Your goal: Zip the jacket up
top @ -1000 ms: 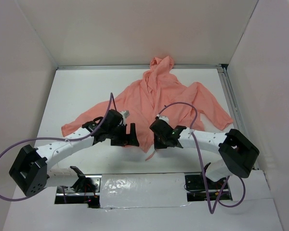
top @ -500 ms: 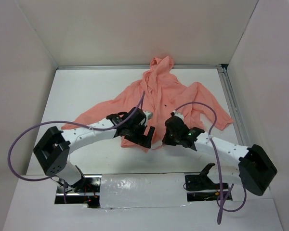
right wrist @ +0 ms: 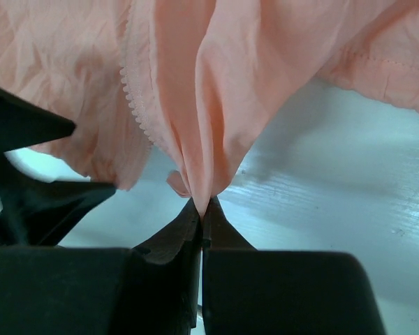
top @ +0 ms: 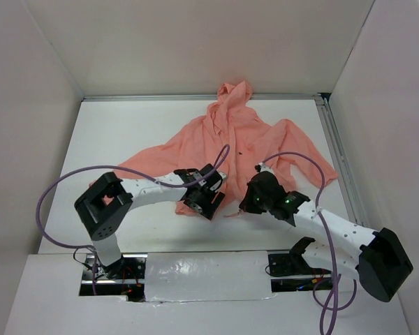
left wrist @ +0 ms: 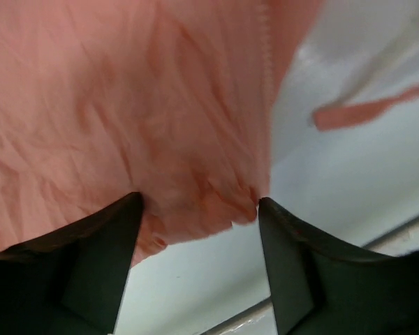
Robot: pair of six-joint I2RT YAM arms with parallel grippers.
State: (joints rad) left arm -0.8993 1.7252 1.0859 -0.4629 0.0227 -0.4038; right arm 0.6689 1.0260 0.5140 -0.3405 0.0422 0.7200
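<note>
The salmon-pink jacket lies spread on the white table, hood at the far side, sleeves out to both sides. My left gripper is at the bottom hem of one front panel. In the left wrist view it stands open, the crumpled hem between its fingertips and the zipper teeth running up just inside the right finger. My right gripper sits at the hem of the other panel. In the right wrist view it is shut on a pinched fold of the jacket.
A thin pink strip of the jacket trails on the table near the hem. White walls enclose the table on three sides, with a metal rail along the far edge. A taped strip runs between the arm bases. Purple cables loop over both arms.
Both arms have swung to the right along the jacket's bottom hem. The right gripper has shut on a fold of fabric. The left gripper has moved right over the hem, jaws slightly narrower.
</note>
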